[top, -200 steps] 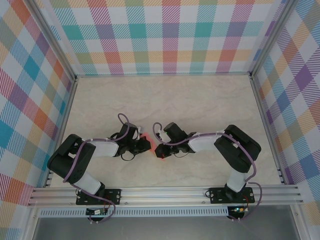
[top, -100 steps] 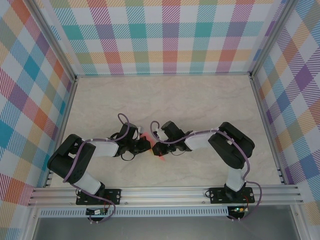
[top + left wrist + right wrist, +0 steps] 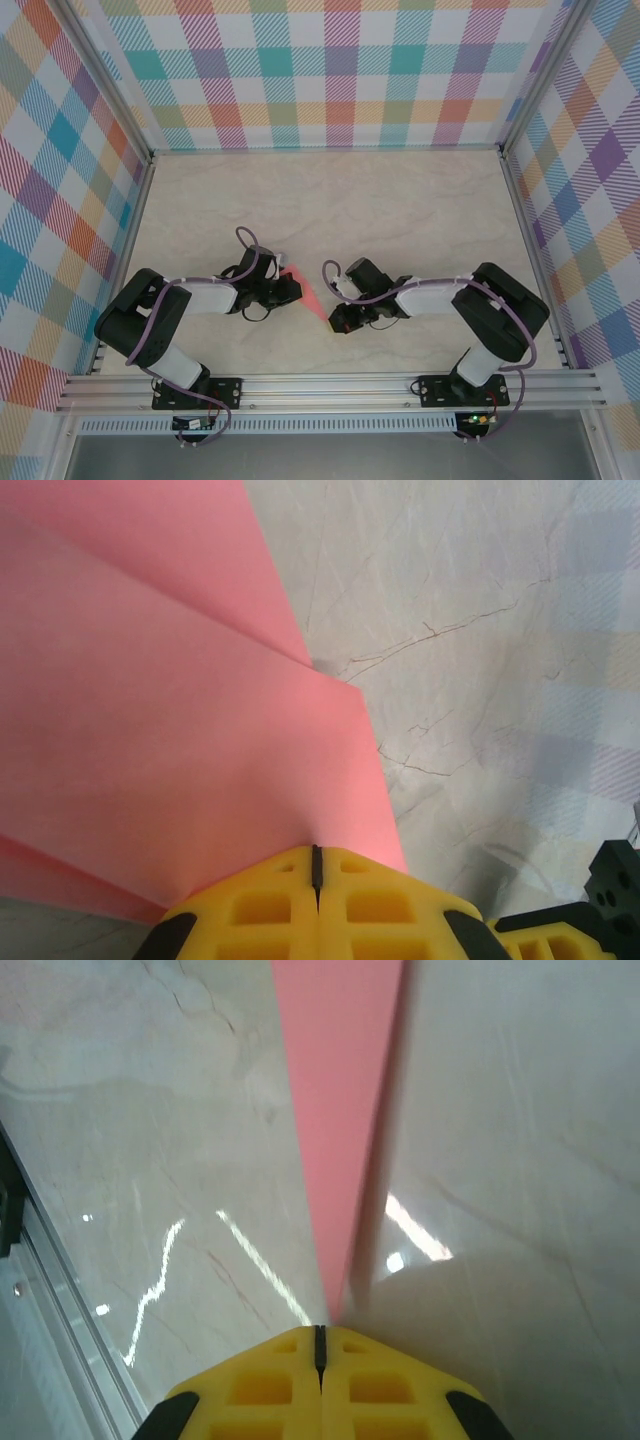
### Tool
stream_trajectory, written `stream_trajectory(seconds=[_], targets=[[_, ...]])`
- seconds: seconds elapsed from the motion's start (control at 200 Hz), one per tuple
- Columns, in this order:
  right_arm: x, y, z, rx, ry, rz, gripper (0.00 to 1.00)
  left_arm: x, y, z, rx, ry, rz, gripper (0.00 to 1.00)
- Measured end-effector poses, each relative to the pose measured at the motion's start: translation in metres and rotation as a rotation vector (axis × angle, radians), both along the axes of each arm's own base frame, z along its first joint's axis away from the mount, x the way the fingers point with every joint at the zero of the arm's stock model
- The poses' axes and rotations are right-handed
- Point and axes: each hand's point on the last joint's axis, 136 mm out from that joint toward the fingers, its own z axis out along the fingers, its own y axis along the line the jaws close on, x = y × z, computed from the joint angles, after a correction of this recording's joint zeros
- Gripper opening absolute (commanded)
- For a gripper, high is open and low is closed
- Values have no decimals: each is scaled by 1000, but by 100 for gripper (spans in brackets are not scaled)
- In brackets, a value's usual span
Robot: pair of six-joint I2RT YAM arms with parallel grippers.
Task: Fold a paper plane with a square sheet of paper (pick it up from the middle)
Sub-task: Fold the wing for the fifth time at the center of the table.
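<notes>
The paper plane (image 3: pixel 309 292) lies flat on the table between the two arms, a salmon-pink dart with its wide tail to the far left and its point to the near right. My left gripper (image 3: pixel 296 290) is shut and rests on the tail. In the left wrist view the folded layers (image 3: pixel 170 710) run under the closed yellow jaws of the left gripper (image 3: pixel 317 865). My right gripper (image 3: pixel 338 322) is shut at the point. In the right wrist view the narrow pink tip (image 3: pixel 340 1110) ends just at the closed jaws of the right gripper (image 3: pixel 320 1345).
The marble-look table (image 3: pixel 400 210) is boxed in by checked walls (image 3: pixel 330 70) at the back and both sides. An aluminium rail (image 3: pixel 330 385) carrying the arm bases runs along the near edge, and it also appears in the right wrist view (image 3: pixel 30 1290).
My right gripper has slid off the middle of the paper toward the near right to its tip, uncovering the plane's length. The left arm has stayed put.
</notes>
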Motion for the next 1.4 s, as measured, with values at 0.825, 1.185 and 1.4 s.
stream_trajectory(seconds=[0.825,1.185,1.4], targets=[[54,47,3,-12,-38,-68,0,-13,-7,3,-25,-16,-115,1],[54,45,0,-19,-36,-70,0,4,4,24,22,-117,-36,12],[53,45,0,-19,-31,-75,0,9,11,17,65,-115,6,11]])
